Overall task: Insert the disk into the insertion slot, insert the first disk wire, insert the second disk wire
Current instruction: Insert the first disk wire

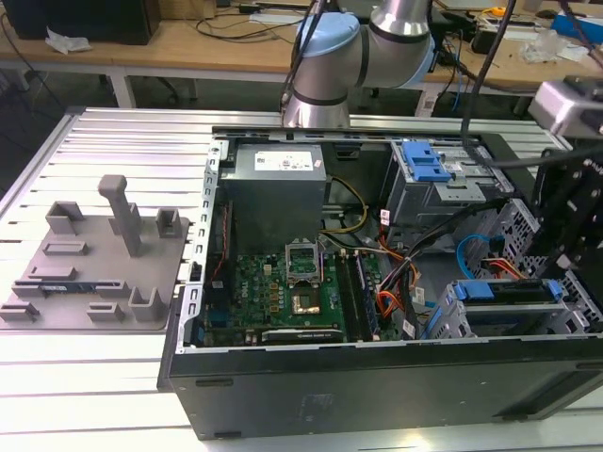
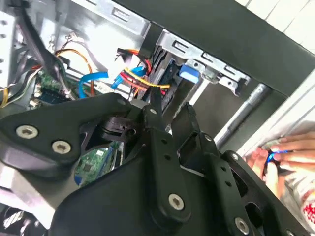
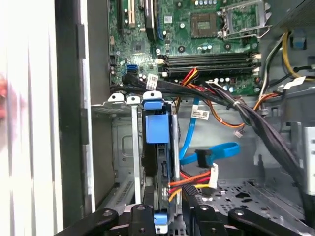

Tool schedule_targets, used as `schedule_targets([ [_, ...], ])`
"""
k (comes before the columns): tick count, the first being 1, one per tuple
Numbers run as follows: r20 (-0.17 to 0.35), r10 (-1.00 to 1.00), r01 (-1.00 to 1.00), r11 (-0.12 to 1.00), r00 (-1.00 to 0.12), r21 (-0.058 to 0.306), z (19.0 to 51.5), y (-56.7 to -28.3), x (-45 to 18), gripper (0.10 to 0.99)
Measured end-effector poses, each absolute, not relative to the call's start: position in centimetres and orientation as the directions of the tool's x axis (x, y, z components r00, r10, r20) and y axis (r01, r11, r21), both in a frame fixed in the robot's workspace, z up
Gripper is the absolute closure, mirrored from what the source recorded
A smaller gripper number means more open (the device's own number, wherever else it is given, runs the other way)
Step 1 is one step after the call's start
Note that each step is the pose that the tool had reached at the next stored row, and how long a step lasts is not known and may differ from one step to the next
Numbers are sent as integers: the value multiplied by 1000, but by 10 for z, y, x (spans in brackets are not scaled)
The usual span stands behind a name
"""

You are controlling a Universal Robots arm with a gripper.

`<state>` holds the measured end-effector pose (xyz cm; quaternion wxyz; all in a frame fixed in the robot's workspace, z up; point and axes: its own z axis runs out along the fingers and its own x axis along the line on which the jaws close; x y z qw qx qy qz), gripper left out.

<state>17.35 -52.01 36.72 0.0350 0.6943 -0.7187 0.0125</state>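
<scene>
The gripper (image 3: 168,199) has its fingers (image 3: 191,206) a narrow way apart, straddling the near edge of the disk (image 3: 158,130). The disk stands edge-on in the insertion slot (image 3: 123,147). Whether the pads press it cannot be told. Just beside the disk run the first disk wire (image 3: 189,181) and the looping second disk wire (image 3: 221,149). The second wrist view adds a person's hand (image 2: 278,157) outside the computer case (image 1: 377,386). The exterior view shows the motherboard (image 1: 283,292).

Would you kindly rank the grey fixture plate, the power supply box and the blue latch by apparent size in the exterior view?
1. grey fixture plate
2. power supply box
3. blue latch
</scene>
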Motion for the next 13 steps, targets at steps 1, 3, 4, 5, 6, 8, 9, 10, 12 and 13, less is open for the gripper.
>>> schedule_targets([
  [1, 71, -997, -999, 36, -34, 30, 373, -519, 174, 725],
  [3, 77, -996, -999, 37, -35, 30, 376, -518, 174, 725],
  [4, 78, -996, -999, 37, -35, 30, 376, -518, 174, 725],
  [5, 80, -996, -999, 37, -35, 30, 376, -517, 174, 725],
  [6, 81, -996, -999, 37, -35, 30, 376, -517, 174, 725],
  [8, 85, -996, -999, 37, -35, 30, 376, -517, 174, 725],
  [9, 86, -996, -999, 37, -35, 30, 376, -517, 174, 725],
  [10, 87, -996, -999, 37, -35, 30, 376, -517, 174, 725],
  [12, 90, -995, -999, 37, -35, 30, 376, -517, 174, 725],
  [13, 91, -995, -999, 37, -35, 30, 376, -516, 174, 725],
])
